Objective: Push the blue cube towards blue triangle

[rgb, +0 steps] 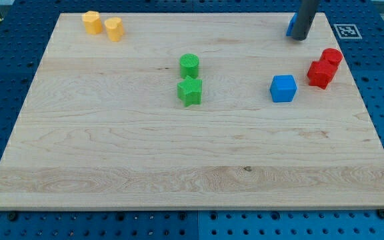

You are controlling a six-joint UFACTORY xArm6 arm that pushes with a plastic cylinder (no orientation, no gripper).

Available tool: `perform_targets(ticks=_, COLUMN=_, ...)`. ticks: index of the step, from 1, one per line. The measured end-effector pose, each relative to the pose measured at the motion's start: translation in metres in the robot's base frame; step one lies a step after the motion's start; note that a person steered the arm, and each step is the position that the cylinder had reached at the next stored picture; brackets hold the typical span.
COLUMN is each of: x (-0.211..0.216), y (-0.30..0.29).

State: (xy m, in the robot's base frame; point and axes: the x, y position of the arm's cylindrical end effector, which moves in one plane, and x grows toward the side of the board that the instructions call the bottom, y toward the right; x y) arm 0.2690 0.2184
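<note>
Eight blocks lie on the wooden surface (112,167), and none of them sits in its near half. Going from near to far: the blue cube (283,88) rests right of centre, with a pair of red blocks (325,67) just beside it toward two o'clock. The green star (190,91) and green cylinder (189,65) touch each other near the middle. Farther off, two yellow blocks (103,25) sit close together at the far left corner. At the far right, my tip (299,37) stands against a small blue piece (290,25), mostly hidden behind the rod, which I take to be the blue triangle. There is no claw on this arm, only the rod, so nothing is held. The relation that matters: the cube lies from my tip toward six o'clock, slightly left and well apart, while the triangle lies from the cube toward twelve. I judge my tip is on the wrong side; it should circle round to the cube's near face and push toward twelve o'clock.
</note>
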Motion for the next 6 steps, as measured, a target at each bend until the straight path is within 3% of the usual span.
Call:
perform_targets(ticks=3, x=-0.016, y=-0.003)
perform_targets(ticks=4, x=-0.009, y=-0.028)
perform_targets(ticks=6, x=0.096, y=-0.113)
